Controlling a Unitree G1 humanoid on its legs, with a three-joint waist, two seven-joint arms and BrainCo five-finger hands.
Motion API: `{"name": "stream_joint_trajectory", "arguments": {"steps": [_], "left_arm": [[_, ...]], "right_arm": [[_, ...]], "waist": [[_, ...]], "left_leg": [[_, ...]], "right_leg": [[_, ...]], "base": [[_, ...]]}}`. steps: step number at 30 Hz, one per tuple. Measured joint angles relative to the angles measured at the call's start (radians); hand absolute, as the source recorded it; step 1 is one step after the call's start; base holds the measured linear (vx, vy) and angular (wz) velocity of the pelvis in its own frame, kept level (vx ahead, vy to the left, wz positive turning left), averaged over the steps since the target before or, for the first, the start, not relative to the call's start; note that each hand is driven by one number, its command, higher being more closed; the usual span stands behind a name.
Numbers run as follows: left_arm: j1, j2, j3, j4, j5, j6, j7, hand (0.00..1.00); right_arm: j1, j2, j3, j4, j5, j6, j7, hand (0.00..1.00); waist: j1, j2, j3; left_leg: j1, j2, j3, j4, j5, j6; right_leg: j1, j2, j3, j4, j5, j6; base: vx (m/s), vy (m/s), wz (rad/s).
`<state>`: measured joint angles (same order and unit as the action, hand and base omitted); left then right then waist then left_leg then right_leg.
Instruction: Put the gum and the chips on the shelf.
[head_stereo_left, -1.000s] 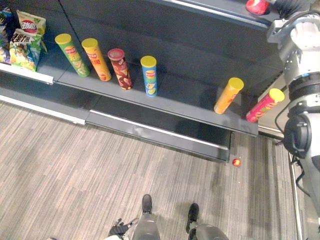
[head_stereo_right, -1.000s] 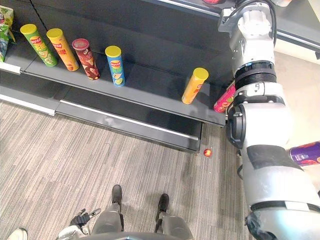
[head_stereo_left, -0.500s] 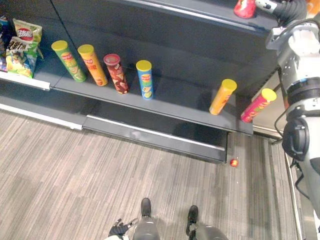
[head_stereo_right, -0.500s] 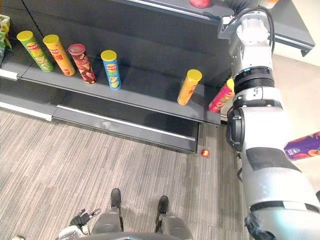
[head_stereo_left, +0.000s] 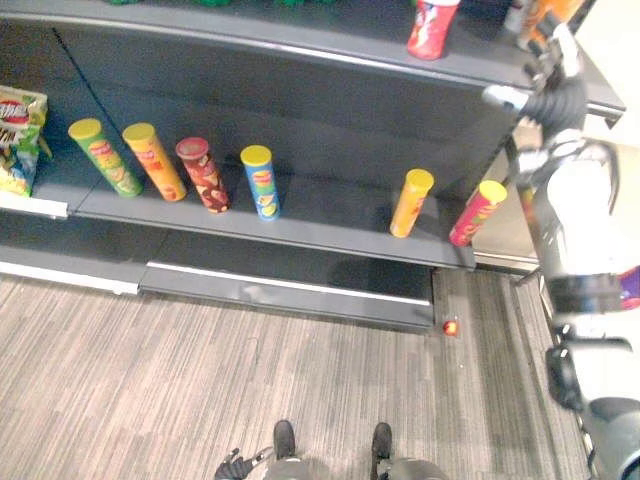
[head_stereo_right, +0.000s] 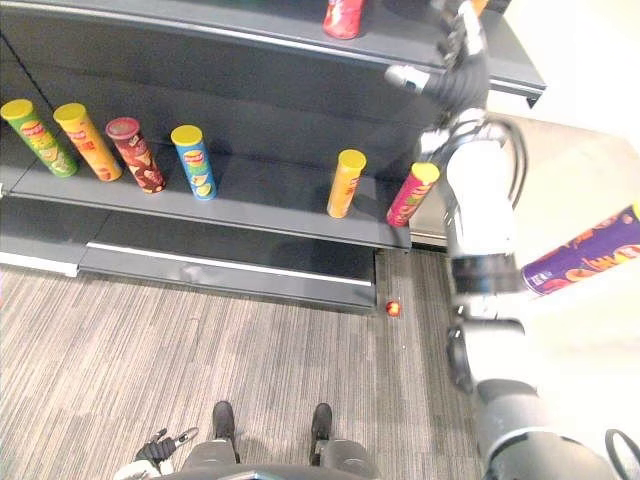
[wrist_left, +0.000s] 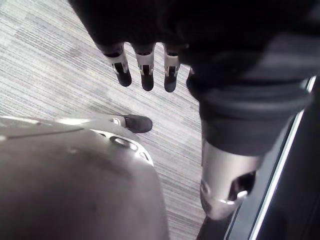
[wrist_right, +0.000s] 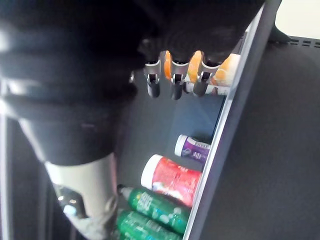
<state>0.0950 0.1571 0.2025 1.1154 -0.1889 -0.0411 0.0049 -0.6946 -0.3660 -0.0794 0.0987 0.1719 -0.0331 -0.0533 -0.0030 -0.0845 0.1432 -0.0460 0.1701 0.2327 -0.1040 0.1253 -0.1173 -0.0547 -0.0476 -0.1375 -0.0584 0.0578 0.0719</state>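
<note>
My right hand (head_stereo_left: 550, 78) is raised at the right end of the top shelf (head_stereo_left: 300, 45), fingers straight and holding nothing. In the right wrist view its fingertips (wrist_right: 172, 87) hang in front of an orange pack (wrist_right: 222, 72) standing on that shelf. Further along the same shelf are a purple-and-white tub (wrist_right: 194, 149), a red canister (head_stereo_left: 432, 25) and green bottles (wrist_right: 150, 205). My left hand (wrist_left: 145, 70) hangs open over the floor, low beside me (head_stereo_right: 165, 445).
The lower shelf (head_stereo_left: 330, 215) carries a row of chip cans: green (head_stereo_left: 100, 155), orange (head_stereo_left: 155, 160), maroon (head_stereo_left: 203, 173), blue (head_stereo_left: 260, 180), yellow (head_stereo_left: 412, 202) and pink (head_stereo_left: 477, 212). Snack bags (head_stereo_left: 15, 135) sit far left. A small red ball (head_stereo_left: 450, 326) lies on the floor. A purple can (head_stereo_right: 580, 262) shows at the right.
The camera has tilted up, bringing the top shelf into view. My right hand has drawn back to the right, away from the red canister.
</note>
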Motion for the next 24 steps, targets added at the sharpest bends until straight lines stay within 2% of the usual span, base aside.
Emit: {"name": "stream_joint_trajectory", "arguments": {"steps": [3,5,9,12,15,19,21,23,24], "left_arm": [[0.013,0.0,0.0,0.001,0.028,0.0,-0.001,0.0],[0.02,0.001,0.0,0.011,0.055,0.0,0.0,0.0],[0.024,0.003,0.0,0.023,0.06,-0.001,0.0,0.0],[0.031,0.003,0.002,0.032,0.089,0.0,-0.001,0.0],[0.046,-0.008,0.016,0.038,0.098,0.0,-0.005,0.0],[0.056,-0.032,0.06,0.039,0.125,0.001,-0.008,0.0],[0.059,-0.038,0.078,0.04,0.126,0.003,-0.008,0.0],[0.059,-0.042,0.084,0.039,0.127,0.007,-0.006,0.0],[0.059,-0.043,0.086,0.039,0.127,0.007,-0.005,0.0]], "right_arm": [[0.179,0.066,0.024,-0.158,-0.018,-0.037,0.018,0.0],[0.314,0.101,0.105,-0.255,-0.016,-0.069,0.052,0.0],[0.464,0.126,0.228,-0.298,-0.001,-0.084,0.12,0.0],[0.623,0.157,0.353,-0.274,0.074,-0.08,0.207,0.0],[0.754,0.195,0.412,-0.166,0.083,-0.073,0.257,0.0],[0.857,0.232,0.379,0.033,0.059,-0.054,0.268,0.0],[0.875,0.256,0.333,0.14,-0.01,-0.044,0.255,0.0],[0.873,0.275,0.239,0.326,-0.143,-0.035,0.225,0.0],[0.873,0.275,0.228,0.348,-0.158,-0.035,0.219,0.0]], "waist": [[-0.004,-0.001,-0.02],[-0.005,-0.001,-0.043],[-0.003,-0.007,-0.057],[0.004,-0.005,-0.069],[0.003,0.007,-0.077],[0.001,0.026,-0.087],[0.0,0.03,-0.089],[-0.001,0.032,-0.09],[-0.001,0.033,-0.091]], "left_leg": [[0.006,0.0,-0.004,0.0,-0.006,-0.001],[0.006,-0.003,-0.016,0.0,-0.016,0.0],[0.007,-0.01,-0.03,0.0,-0.017,0.001],[0.007,-0.02,-0.031,0.0,-0.023,0.008],[0.011,-0.033,-0.03,0.0,-0.029,0.015],[0.014,-0.047,-0.027,0.0,-0.035,0.022],[0.015,-0.05,-0.026,0.0,-0.036,0.024],[0.016,-0.052,-0.026,0.0,-0.037,0.025],[0.016,-0.052,-0.026,0.0,-0.037,0.025]], "right_leg": [[0.007,0.0,-0.002,0.0,-0.001,0.0],[0.011,-0.005,-0.008,0.001,-0.001,0.0],[0.021,-0.013,-0.023,0.001,-0.002,0.0],[0.025,-0.024,-0.032,0.001,-0.009,-0.005],[0.026,-0.036,-0.03,0.007,-0.013,0.001],[0.026,-0.052,-0.025,0.008,-0.015,0.006],[0.026,-0.054,-0.024,0.01,-0.015,0.007],[0.027,-0.056,-0.024,0.01,-0.016,0.008],[0.027,-0.056,-0.024,0.01,-0.017,0.01]], "base": [[0.0,0.0,0.0],[0.0,0.007,0.09],[-0.01,0.017,0.15],[0.01,0.026,0.1],[0.0,0.0,0.0],[0.01,0.021,-0.01],[0.03,0.01,-0.02],[0.02,0.002,0.0],[0.03,0.001,0.02]]}}
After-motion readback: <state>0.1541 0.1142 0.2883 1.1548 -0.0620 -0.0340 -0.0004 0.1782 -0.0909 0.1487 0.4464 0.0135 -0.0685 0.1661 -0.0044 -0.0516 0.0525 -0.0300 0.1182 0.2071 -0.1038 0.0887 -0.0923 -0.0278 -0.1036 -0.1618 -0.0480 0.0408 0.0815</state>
